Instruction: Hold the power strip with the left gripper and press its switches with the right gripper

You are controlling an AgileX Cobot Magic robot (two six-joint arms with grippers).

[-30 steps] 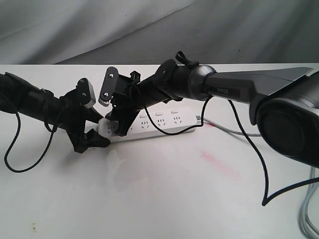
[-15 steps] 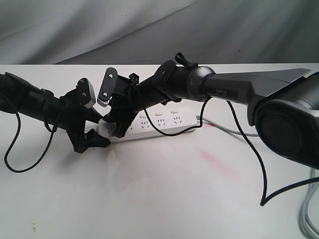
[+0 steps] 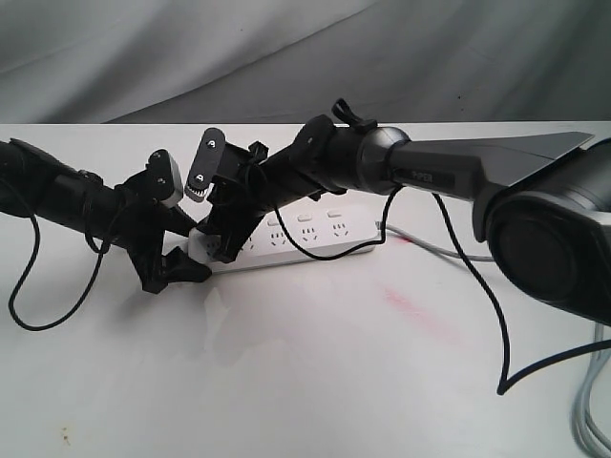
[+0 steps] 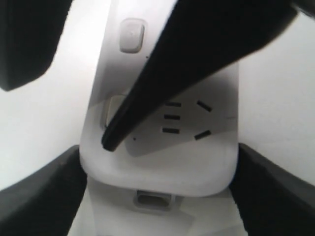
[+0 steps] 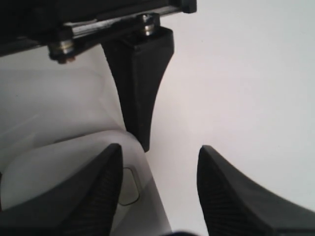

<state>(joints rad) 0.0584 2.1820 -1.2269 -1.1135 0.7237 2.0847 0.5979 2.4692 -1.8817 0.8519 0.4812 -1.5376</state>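
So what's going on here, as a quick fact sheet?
Surface: white table
Object: white power strip, lying flat
Left gripper: closed on the strip's end, one finger on each side
Right gripper: open, one finger angled down at the end switch
Other switches: uncovered

Power strip (image 3: 315, 240) in smooth white plastic with a faint sheen; left gripper (image 4: 157, 187) and right gripper (image 5: 157, 191) in matt black plastic, the right's fingers (image 5: 93, 191) finely textured; bright metal bolts (image 5: 61, 48); matt white worktop (image 3: 286, 382); creased grey cloth backdrop (image 3: 286, 57)
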